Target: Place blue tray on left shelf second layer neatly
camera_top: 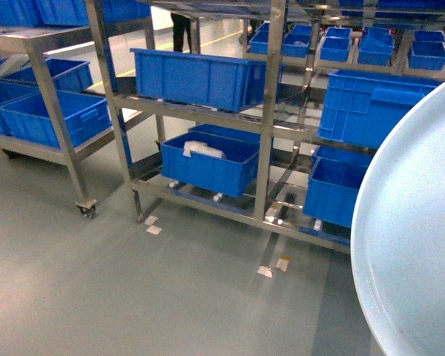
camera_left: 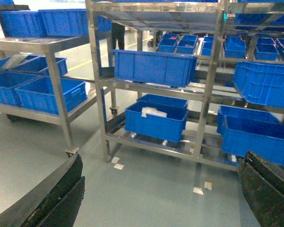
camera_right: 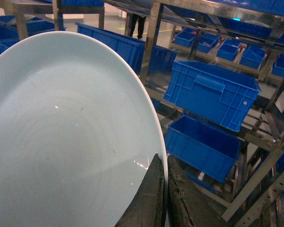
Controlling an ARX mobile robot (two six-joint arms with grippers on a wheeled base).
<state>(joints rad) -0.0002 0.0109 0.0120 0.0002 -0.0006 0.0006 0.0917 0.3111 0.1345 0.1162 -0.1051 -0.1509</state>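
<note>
Carrying the blue tray (camera_right: pixel 66 137) pinched at its rim in the right gripper (camera_right: pixel 164 189), seen on edge at the right of the head view, you should level it and keep the clamp firm before approaching the left shelf (camera_top: pixel 271 111). Note that a dark-blue crate (camera_top: pixel 200 78) occupies much of an upper tier at frame centre, while the left gripper (camera_left: pixel 161 194) hangs spread and empty.

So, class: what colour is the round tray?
Pale sky blue, seen best in the right wrist view: blue tray.
</note>
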